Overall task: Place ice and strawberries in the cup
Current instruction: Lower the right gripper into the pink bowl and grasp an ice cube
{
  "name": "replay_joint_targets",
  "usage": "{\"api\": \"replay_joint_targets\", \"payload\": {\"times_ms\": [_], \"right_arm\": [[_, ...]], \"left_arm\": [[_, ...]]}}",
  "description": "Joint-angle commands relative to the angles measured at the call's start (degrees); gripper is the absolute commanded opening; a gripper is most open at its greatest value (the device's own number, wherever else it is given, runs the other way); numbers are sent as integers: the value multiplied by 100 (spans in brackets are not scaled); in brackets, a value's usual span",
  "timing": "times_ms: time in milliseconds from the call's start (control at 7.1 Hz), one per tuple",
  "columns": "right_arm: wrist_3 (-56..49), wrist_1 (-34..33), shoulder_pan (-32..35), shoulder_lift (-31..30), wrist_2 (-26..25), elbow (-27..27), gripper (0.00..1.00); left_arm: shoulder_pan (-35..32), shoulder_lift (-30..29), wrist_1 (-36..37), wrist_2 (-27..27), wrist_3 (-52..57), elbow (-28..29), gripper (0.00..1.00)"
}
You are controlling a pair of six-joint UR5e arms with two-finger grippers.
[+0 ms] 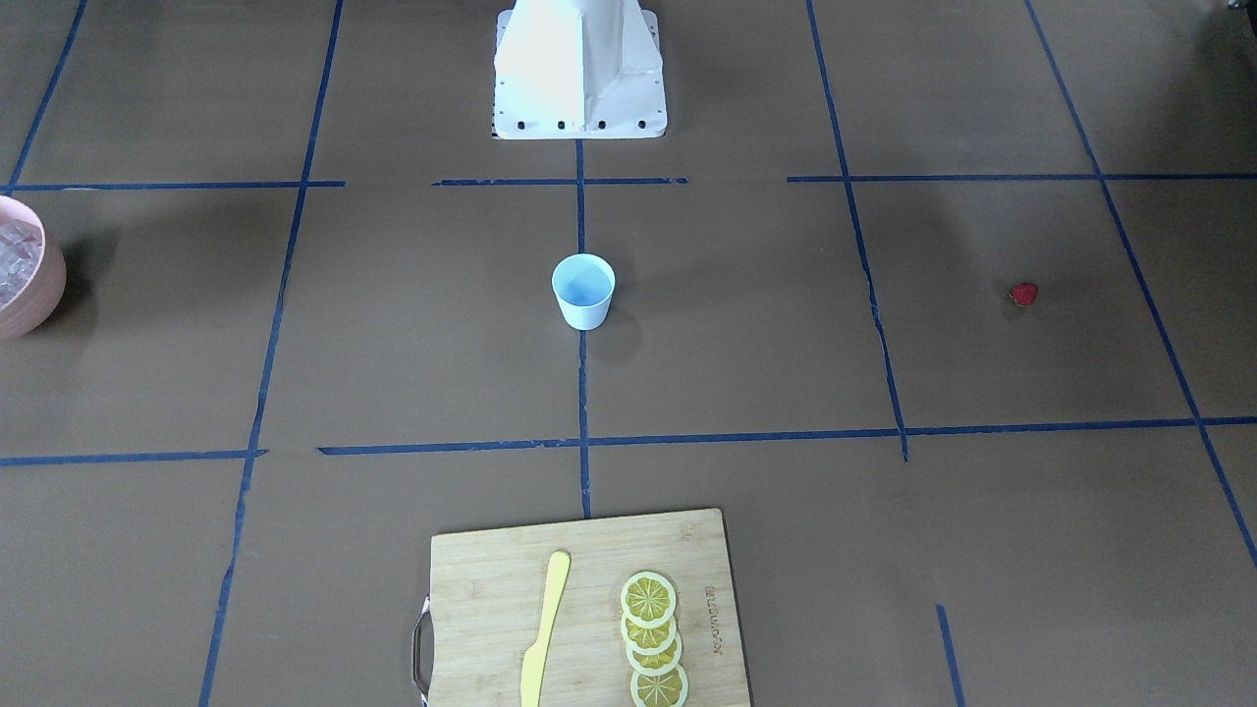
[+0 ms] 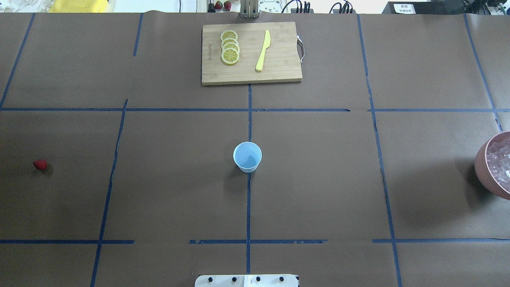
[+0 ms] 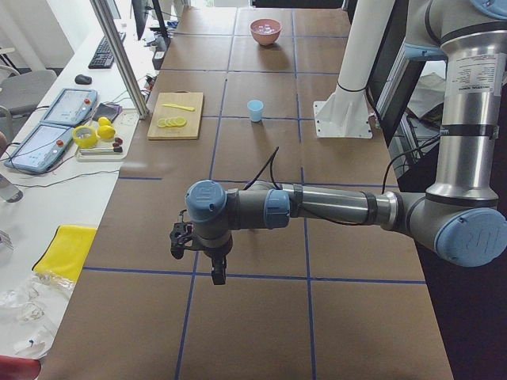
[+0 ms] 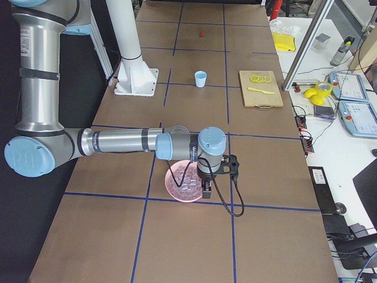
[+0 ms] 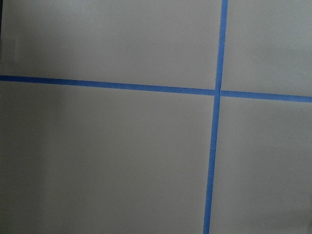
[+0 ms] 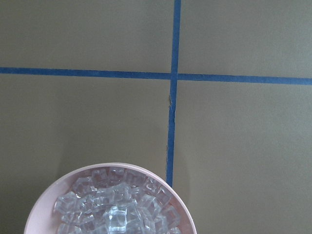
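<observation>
The pale blue cup (image 2: 247, 156) stands upright and empty at the table's middle, also in the front view (image 1: 583, 291). The small red strawberry (image 2: 40, 164) lies alone far to the overhead view's left. The ice (image 6: 114, 209) is several clear cubes piled in a pink bowl (image 2: 484, 167) at the right edge. My left gripper (image 3: 218, 271) hangs above bare table, seen only in the exterior left view; I cannot tell if it is open. My right gripper (image 4: 206, 190) hovers over the bowl's near rim, seen only in the exterior right view; I cannot tell its state.
A wooden cutting board (image 2: 279, 71) at the table's far side carries several lemon slices (image 2: 230, 47) and a yellow knife (image 2: 263, 50). The robot's white base (image 1: 579, 74) stands behind the cup. Blue tape lines cross the brown table.
</observation>
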Motion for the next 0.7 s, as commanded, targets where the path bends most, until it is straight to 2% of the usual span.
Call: {"api": "replay_joint_targets", "payload": {"times_ms": [0,563], "right_arm": [[56,0,-2,3,7,-1,100],[57,148,-11,3,16,-18,100]], "left_arm": [[28,91,-17,-100,174,-41,100],[108,171,-34,-38,246,-67,100]]}}
